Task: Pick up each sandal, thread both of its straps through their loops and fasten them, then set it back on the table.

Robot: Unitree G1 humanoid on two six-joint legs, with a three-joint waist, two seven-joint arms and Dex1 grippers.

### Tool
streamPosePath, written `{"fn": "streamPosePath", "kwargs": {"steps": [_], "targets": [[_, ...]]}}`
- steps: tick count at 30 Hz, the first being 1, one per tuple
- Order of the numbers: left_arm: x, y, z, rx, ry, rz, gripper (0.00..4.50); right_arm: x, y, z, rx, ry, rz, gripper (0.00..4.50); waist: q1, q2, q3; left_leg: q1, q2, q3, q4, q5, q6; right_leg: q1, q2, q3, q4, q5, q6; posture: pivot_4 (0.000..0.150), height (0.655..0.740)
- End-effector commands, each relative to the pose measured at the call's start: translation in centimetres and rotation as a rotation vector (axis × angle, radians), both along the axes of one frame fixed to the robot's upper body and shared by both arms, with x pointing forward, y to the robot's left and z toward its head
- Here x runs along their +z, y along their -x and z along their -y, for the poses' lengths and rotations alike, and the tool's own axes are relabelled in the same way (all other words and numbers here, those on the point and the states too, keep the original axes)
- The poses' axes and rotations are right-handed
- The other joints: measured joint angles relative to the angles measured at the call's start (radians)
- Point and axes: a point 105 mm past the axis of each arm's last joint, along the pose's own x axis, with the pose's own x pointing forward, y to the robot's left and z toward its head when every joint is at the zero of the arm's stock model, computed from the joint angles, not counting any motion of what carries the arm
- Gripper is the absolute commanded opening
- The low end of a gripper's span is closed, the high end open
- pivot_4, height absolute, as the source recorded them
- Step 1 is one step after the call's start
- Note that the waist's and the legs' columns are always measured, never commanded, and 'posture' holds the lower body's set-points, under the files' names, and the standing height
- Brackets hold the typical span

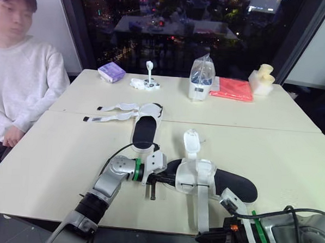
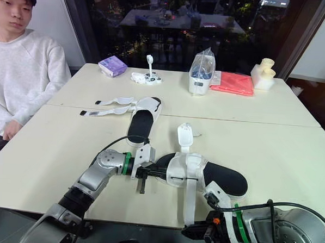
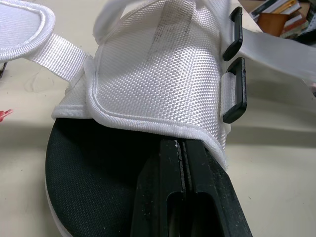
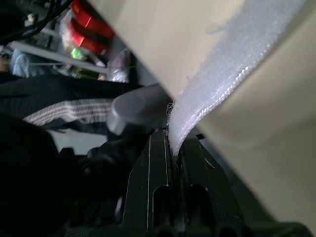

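Pinning the near sandal (image 1: 233,185) to the table (image 1: 68,160) by its white woven upper (image 3: 158,69), the left gripper (image 1: 169,180) is clenched there. That likely steadies it while the right gripper (image 4: 174,148), nipped onto the long strap (image 1: 202,208) where it overhangs the near edge, readies it for threading.

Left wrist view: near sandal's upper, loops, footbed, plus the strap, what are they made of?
Upper: white woven synthetic fabric by the look, coarse visible weave, matte, piped hem. Loops: black, smooth, rigid-looking, probably moulded plastic. Footbed: black, matte, finely textured; foam or rubber, can't tell which. Strap: white, fuzzy face, stitched edge, likely hook-and-loop fabric.
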Motion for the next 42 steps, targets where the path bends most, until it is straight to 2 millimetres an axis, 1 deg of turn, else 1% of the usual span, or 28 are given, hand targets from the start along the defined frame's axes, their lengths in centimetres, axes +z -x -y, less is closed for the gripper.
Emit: {"fn": "streamPosePath", "kwargs": {"steps": [1,6,12,16,21,23,26,28,30,32,35,42], "targets": [[-1.8,1.5,0.6,-0.049,-0.047,-0.05,0.0,0.7,1.4,-0.5,0.068,-0.017,-0.013,0.06,0.001,0.0,0.0,0.0,0.0,0.0,0.0,0.0,0.0,0.0,0.0,0.0,0.0,0.0,0.0,0.15,0.74],[-2.0,1.7,0.6,-0.05,-0.051,-0.055,0.0,0.6,3.0,-0.9,0.106,-0.021,-0.05,0.06,0.002,0.0,0.0,0.0,0.0,0.0,0.0,0.0,0.0,0.0,0.0,0.0,-0.001,0.0,0.0,0.15,0.74],[-2.1,1.5,0.7,-0.049,-0.06,-0.055,0.0,0.8,3.2,-0.9,0.121,-0.002,-0.022,0.06,0.016,0.0,0.0,0.0,0.0,0.0,0.0,0.0,0.0,0.0,0.0,0.0,-0.001,0.0,0.0,0.15,0.74],[-2.5,1.3,0.8,-0.057,-0.088,-0.044,0.0,2.4,2.2,-0.6,0.129,0.004,0.078,0.06,0.021,0.0,-0.001,0.0,0.0,0.0,0.0,0.0,0.0,0.0,0.0,0.0,-0.001,0.0,0.0,0.15,0.74],[-3.4,1.1,0.9,-0.086,-0.137,-0.018,0.0,5.6,1.0,-0.6,0.169,-0.021,0.189,0.06,0.023,0.0,-0.001,0.002,0.0,0.0,0.001,-0.003,0.005,0.002,0.0,0.0,-0.001,0.0,-0.001,0.15,0.74],[-3.7,1.1,0.8,-0.097,-0.151,-0.011,0.0,6.9,0.3,-0.4,0.176,-0.024,0.224,0.06,0.023,0.0,-0.001,0.004,0.0,0.0,0.001,-0.003,0.005,0.004,0.0,0.0,-0.002,0.0,-0.001,0.15,0.74],[-4.1,1.1,0.8,-0.106,-0.16,-0.005,0.0,8.5,-1.2,0.2,0.154,-0.024,0.27,0.06,0.023,-0.001,-0.001,0.005,0.0,0.0,0.001,-0.004,0.006,0.004,-0.001,0.0,-0.003,0.0,-0.001,0.15,0.74],[-4.1,1.1,0.9,-0.109,-0.16,-0.003,0.0,9.4,-2.7,0.7,0.121,-0.024,0.297,0.06,0.023,-0.001,-0.001,0.006,0.0,0.0,0.001,-0.004,0.006,0.004,-0.001,-0.001,-0.003,0.0,-0.001,0.15,0.74],[-4.2,1.0,1.0,-0.112,-0.16,0.0,0.0,9.8,-4.2,1.4,0.074,-0.015,0.316,0.06,0.023,-0.001,-0.001,0.006,0.0,0.0,0.001,-0.004,0.006,0.004,-0.001,-0.001,-0.004,0.0,-0.001,0.15,0.74],[-4.1,1.0,1.0,-0.113,-0.157,0.001,0.0,9.8,-5.6,2.1,0.033,-0.008,0.32,0.06,0.023,-0.001,-0.001,0.006,-0.001,0.0,0.001,-0.004,0.006,0.004,-0.002,-0.001,-0.004,0.0,-0.001,0.15,0.74],[-4.2,1.0,1.1,-0.115,-0.157,0.003,0.0,9.1,-7.4,3.0,-0.03,-0.002,0.308,0.06,0.023,-0.001,-0.001,0.006,-0.002,0.0,0.001,-0.004,0.006,0.004,-0.004,-0.001,-0.004,0.0,-0.001,0.15,0.74],[-4.1,0.9,1.0,-0.105,-0.154,0.005,0.0,7.7,-9.7,3.5,-0.105,0.01,0.289,0.06,0.022,0.0,-0.002,0.006,-0.005,0.0,0.001,-0.003,0.005,0.005,-0.008,-0.003,-0.004,0.0,-0.001,0.15,0.74]]}}
